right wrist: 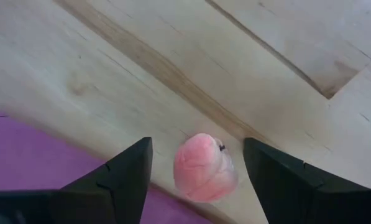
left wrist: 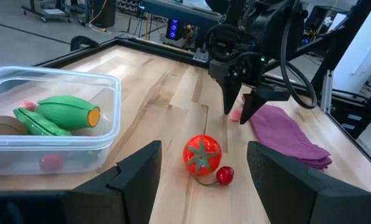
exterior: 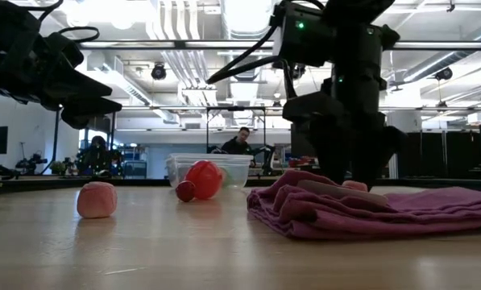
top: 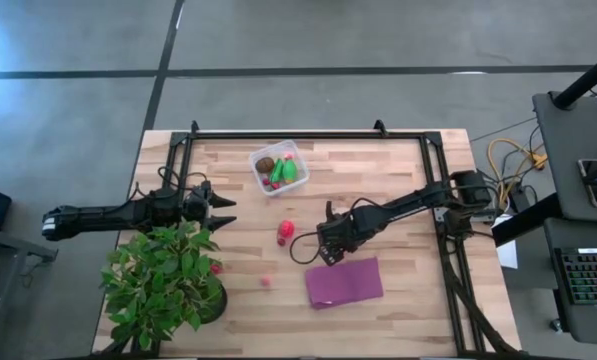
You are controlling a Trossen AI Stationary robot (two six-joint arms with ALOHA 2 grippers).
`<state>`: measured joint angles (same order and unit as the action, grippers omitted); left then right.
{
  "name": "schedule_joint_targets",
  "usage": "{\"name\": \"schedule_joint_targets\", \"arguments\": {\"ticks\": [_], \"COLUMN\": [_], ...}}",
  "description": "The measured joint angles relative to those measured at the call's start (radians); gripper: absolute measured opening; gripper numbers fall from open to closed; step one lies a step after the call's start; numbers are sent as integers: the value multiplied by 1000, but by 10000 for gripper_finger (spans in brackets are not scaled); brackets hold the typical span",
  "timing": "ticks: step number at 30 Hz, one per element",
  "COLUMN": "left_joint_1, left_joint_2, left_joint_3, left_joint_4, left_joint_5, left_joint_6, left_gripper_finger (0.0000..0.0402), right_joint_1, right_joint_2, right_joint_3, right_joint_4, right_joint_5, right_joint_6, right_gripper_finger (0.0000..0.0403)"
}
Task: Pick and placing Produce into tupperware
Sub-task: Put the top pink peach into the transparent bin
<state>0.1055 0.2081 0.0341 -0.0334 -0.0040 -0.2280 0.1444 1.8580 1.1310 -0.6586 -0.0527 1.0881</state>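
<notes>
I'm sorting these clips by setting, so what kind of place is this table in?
Probably a robotics lab or workshop in a large open hall. The low view shows exposed ceiling ducts and strip lights, with a person seated at benches behind; the high view shows a concrete floor and a side desk with a keyboard.

Tupperware (left wrist: 61,118) cut off at the left wrist view's edge.

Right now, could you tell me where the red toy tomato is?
The red toy tomato lies mid-table in the high view, below the clear tupperware, left of the right gripper.
</notes>
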Motion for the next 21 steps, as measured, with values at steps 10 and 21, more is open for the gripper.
{"name": "schedule_joint_targets", "arguments": {"ticks": [10, 21], "left_joint_1": [0, 0], "left_joint_2": [0, 0], "left_joint_3": [0, 0], "left_joint_4": [0, 0], "left_joint_5": [0, 0], "left_joint_6": [0, 0], "left_gripper_finger": [224, 224], "right_joint_1": [4, 9], "right_joint_2": [3, 3], "right_joint_3": [9, 9], "right_joint_4": [-34, -48], "right_joint_5": [-6, -52], "right_joint_6": [-24, -49], "right_gripper_finger": [203, 189]}}
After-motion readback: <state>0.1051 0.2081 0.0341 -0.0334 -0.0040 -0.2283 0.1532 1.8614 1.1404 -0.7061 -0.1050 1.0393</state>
